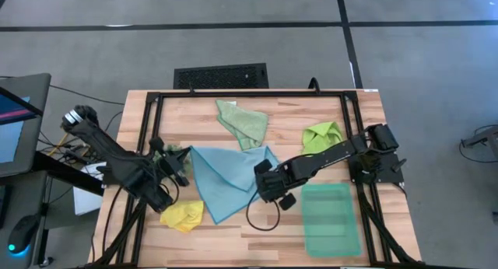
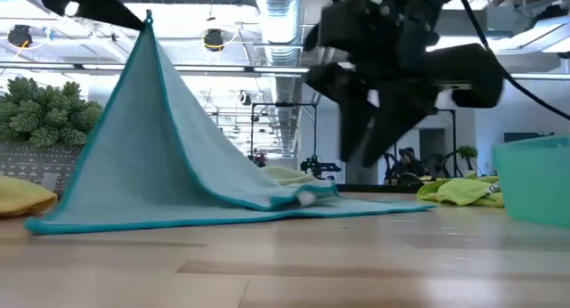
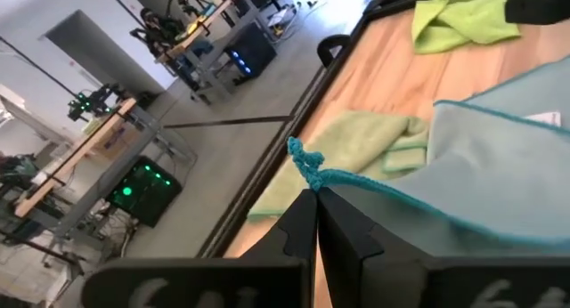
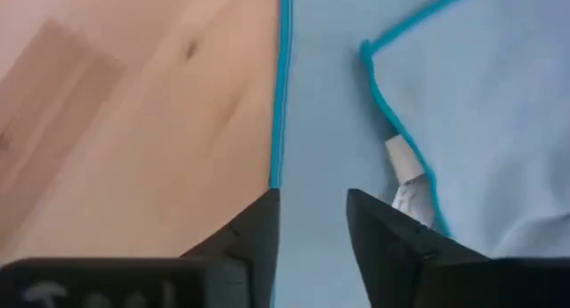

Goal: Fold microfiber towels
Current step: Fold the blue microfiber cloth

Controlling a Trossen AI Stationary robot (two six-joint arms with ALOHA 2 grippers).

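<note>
- The left gripper is clamped on one corner of the light blue towel, its two fingers pressed together with the teal hem sticking out just past the tips.
- In the low view that corner is lifted high, so the light blue towel hangs from it like a tent, with its lower edge resting on the table.
- The right gripper hangs just above the opposite side of the same towel, near a folded-over corner with a small white label.
- Its fingers stand apart with a clear gap between them, and nothing is held; blue cloth and a strip of bare wood show beneath.
- From above, the light blue towel lies in the middle of the table between the two arms.
- The pale sage green towel lies crumpled behind it, near the far edge.
- The lime green towel lies bunched to the right, beside the right arm.
- The yellow towel lies bunched near the front, just by the left gripper.
- A teal tray sits at the front right.
- A dark green spiky clump shows behind the yellow towel in the low view.
</note>
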